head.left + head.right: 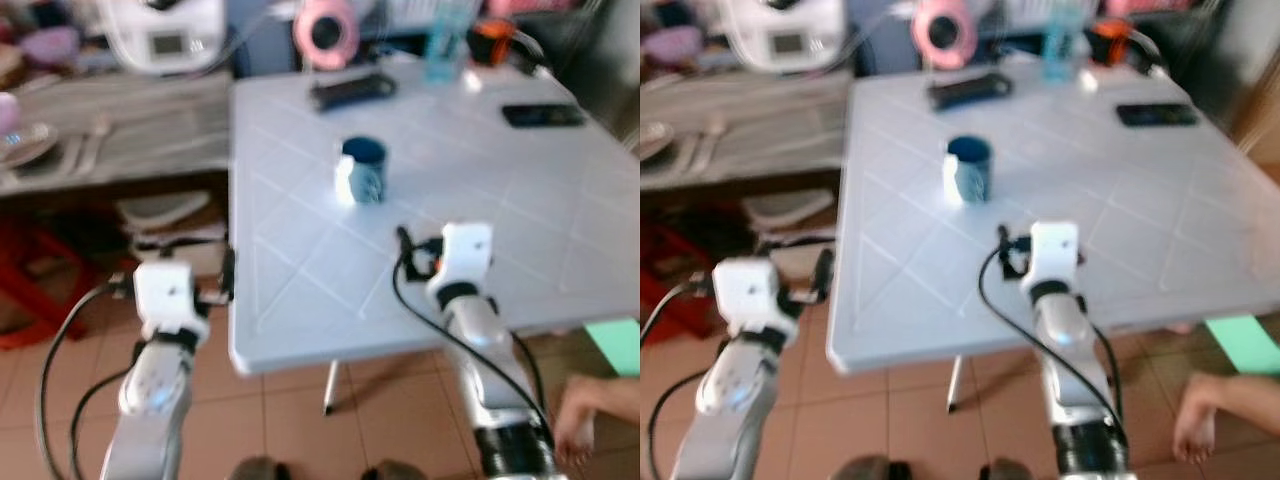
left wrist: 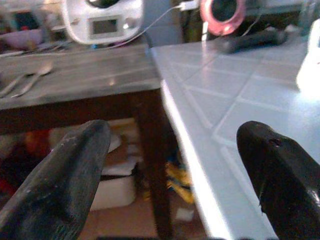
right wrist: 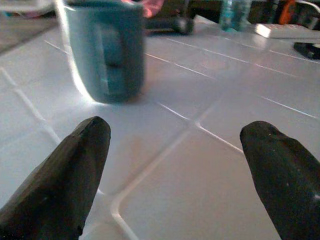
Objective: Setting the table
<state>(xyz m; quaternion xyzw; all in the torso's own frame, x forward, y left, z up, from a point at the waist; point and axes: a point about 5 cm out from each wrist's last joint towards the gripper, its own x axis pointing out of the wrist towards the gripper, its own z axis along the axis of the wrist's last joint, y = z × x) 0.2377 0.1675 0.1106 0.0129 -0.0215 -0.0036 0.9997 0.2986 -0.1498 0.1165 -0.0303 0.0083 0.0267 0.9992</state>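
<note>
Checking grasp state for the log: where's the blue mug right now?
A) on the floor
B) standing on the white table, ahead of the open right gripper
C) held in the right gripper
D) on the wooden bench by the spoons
B: the blue mug stands upright on the white table, beyond the right gripper, whose fingers are spread and empty.

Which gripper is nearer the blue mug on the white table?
Right. The right gripper is open over the white table, just short of the blue mug. The left gripper is open off the table's edge, farther away.
</note>
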